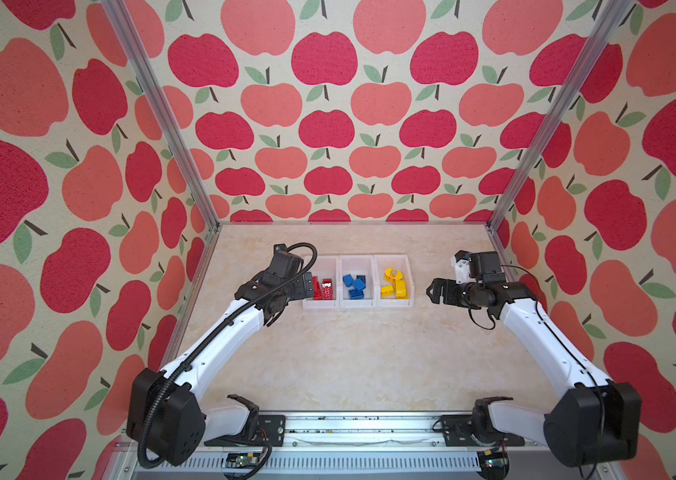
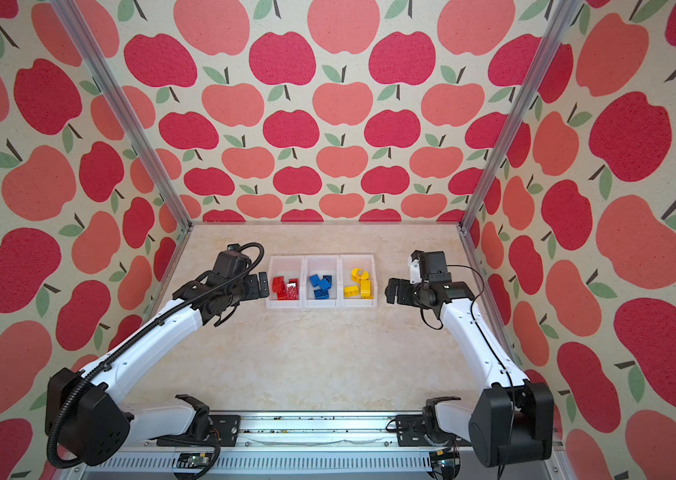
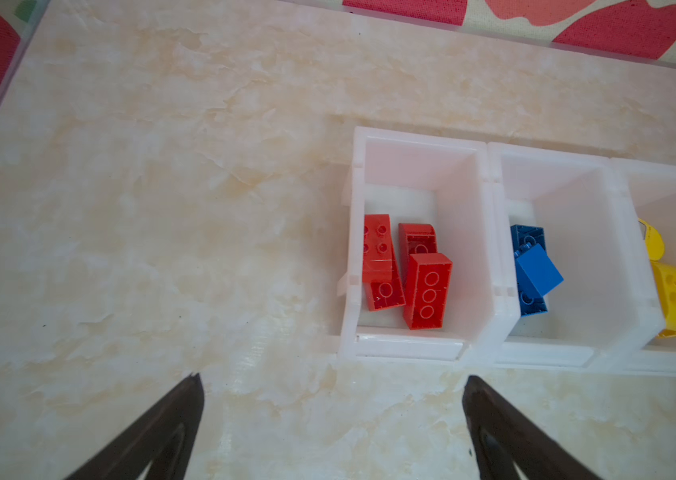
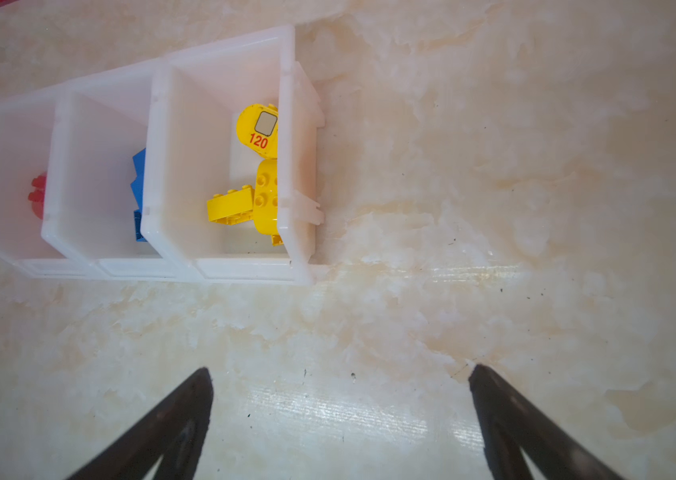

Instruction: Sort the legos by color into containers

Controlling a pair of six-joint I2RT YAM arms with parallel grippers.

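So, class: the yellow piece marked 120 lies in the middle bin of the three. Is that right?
Not quite. The yellow piece marked 120 lies in the end bin with the other yellow bricks; the middle bin holds blue bricks. The right wrist view shows it.

the marbled table lies bare across its whole near half, a broad open run between the two arms. the only thing standing on it is a row of three joined white containers, set toward the back middle. bare table also runs behind the row to the apple-print walls, which close in three sides. each bin is open on top. red legos, blue legos and yellow legos cover only part of each floor. the left gripper, jaws spread wide, hangs just beside the row's left end. the right gripper, also spread, stands clear of the right end, with bare table between.
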